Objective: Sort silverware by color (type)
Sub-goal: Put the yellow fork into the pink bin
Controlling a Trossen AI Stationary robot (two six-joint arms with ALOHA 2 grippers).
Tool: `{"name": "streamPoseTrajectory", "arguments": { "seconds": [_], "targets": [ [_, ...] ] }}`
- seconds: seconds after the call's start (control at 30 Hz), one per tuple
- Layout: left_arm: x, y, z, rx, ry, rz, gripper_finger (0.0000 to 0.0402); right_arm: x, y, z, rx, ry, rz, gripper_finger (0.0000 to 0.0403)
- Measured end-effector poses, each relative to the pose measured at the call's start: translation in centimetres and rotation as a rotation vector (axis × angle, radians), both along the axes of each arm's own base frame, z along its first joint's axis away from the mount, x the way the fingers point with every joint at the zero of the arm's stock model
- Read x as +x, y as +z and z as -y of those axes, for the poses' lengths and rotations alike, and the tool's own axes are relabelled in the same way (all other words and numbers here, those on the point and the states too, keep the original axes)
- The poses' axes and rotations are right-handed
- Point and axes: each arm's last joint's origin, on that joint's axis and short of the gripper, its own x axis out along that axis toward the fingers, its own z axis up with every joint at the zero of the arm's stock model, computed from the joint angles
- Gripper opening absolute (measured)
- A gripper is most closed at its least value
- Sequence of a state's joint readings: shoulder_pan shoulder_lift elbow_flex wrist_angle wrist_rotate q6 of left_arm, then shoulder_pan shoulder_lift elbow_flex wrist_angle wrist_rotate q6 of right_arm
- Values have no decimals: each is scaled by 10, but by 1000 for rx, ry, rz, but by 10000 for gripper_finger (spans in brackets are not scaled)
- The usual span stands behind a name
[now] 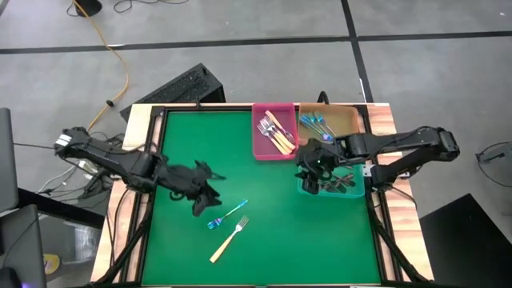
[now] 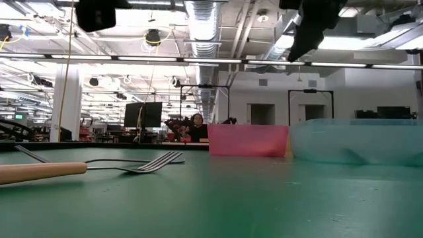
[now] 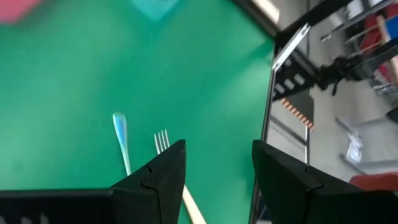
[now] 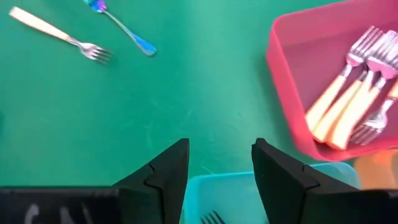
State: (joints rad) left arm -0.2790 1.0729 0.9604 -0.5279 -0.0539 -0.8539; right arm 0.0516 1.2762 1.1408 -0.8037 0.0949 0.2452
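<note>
Two forks lie flat on the green mat: a silver one with a tan handle [image 1: 230,240] and, just beyond it, an iridescent blue one [image 1: 228,214]. My left gripper [image 1: 210,200] hovers open above the mat just left of them, with nothing between its fingers [image 3: 217,149]. My right gripper [image 1: 312,178] hangs open and empty over the left edge of the teal tray [image 4: 205,186], which holds dark forks. The pink tray [image 1: 260,144] holds several tan-handled forks [image 4: 348,106]. The orange tray [image 1: 352,120] holds blue forks [image 1: 318,122].
The three trays stand together at the table's far right, pink on the left, orange beside it, teal nearer. Black rails [image 1: 134,128] frame the mat. A large black box stands on the floor beyond the far edge. Open green mat [image 1: 272,256] stretches along the near side.
</note>
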Motion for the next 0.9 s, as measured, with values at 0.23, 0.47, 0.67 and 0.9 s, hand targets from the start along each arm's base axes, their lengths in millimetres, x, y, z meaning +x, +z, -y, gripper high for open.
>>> {"name": "streamPoseTrajectory", "arguments": {
  "seconds": [0.23, 0.47, 0.67, 0.9],
  "targets": [
    [10, -28, 35, -49, -33, -174, 167, 2, 3, -17, 84, -38, 49, 195],
    [5, -60, 70, -51, -25, -394, 167, 9, 4, -31, 150, -63, 115, 195],
    [3, -83, 95, -55, 15, -529, 167, 19, 0, -45, 234, -109, 140, 195],
    [18, -86, 125, -9, 52, -644, 167, 31, -20, -64, 261, -111, 76, 195]
  ]
}}
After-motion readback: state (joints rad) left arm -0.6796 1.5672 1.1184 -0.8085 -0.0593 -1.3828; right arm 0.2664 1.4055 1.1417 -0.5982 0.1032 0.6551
